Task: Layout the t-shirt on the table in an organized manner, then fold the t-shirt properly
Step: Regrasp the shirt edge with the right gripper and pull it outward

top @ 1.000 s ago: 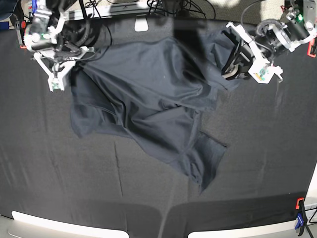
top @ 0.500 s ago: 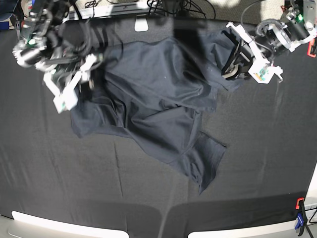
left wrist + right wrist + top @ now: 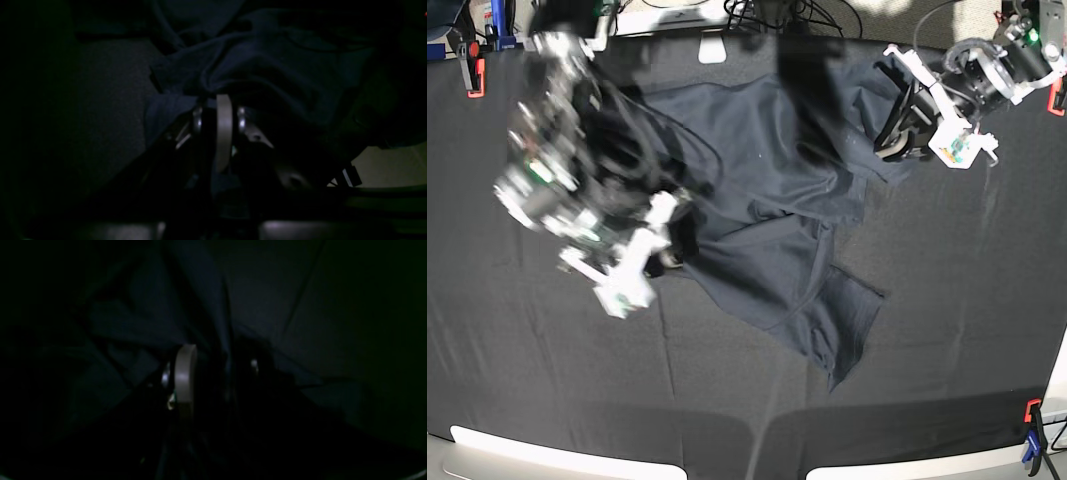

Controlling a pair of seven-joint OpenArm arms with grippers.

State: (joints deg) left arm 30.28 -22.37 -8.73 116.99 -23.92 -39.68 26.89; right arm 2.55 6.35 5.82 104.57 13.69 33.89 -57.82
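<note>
A wide table draped in creased matte black cloth [image 3: 947, 330] carries a rumpled dark navy short-sleeved t-shirt [image 3: 767, 190] spread across its upper middle.

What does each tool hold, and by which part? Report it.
Left tool: shut on the dark navy cloth t-shirt, at a bunched edge. Right tool: nothing.

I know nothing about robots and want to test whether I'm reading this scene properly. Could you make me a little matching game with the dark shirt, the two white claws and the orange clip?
Things:
1. dark navy soft cloth t-shirt
2. left gripper
3. right gripper
4. orange clamp

States:
A. clipped at the black-covered table corner, lower right in the base view
B. shut on a bunch of the cloth
C. crumpled and creased, not spread flat
D. open, well above the shirt

Pairs: 1-C, 2-B, 3-D, 4-A
</note>
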